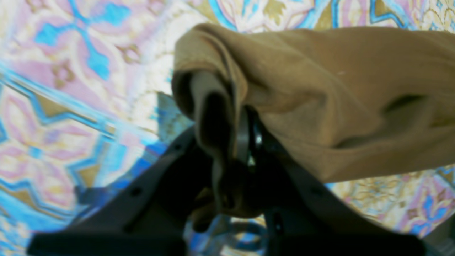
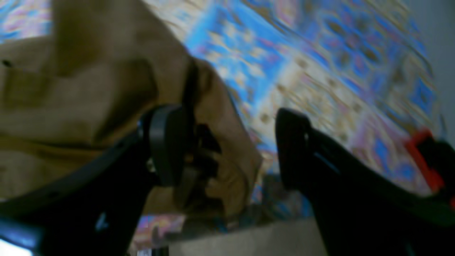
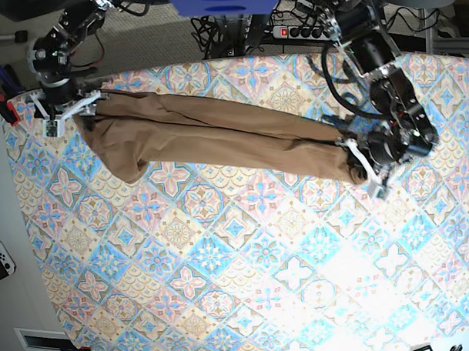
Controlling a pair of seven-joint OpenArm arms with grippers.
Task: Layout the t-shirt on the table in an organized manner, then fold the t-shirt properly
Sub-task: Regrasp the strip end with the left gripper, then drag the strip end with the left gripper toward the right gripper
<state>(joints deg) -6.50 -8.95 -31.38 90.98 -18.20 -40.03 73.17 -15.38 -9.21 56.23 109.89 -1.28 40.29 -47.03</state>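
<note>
Base view: left pincer (image 3: 371, 173) clamps the t-shirt (image 3: 218, 134), right pincer (image 3: 65, 112) gapes; I'd close it before stretching along the worktop (image 3: 245, 267).

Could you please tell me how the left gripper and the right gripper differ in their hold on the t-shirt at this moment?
The left gripper is shut on a bunched end of the t-shirt, while the right gripper stands open, with cloth lying against only one finger. In the base view the left gripper is further in over the table, and the right gripper sits near the table's edge. Both are at opposite ends of the stretched shirt.
</note>
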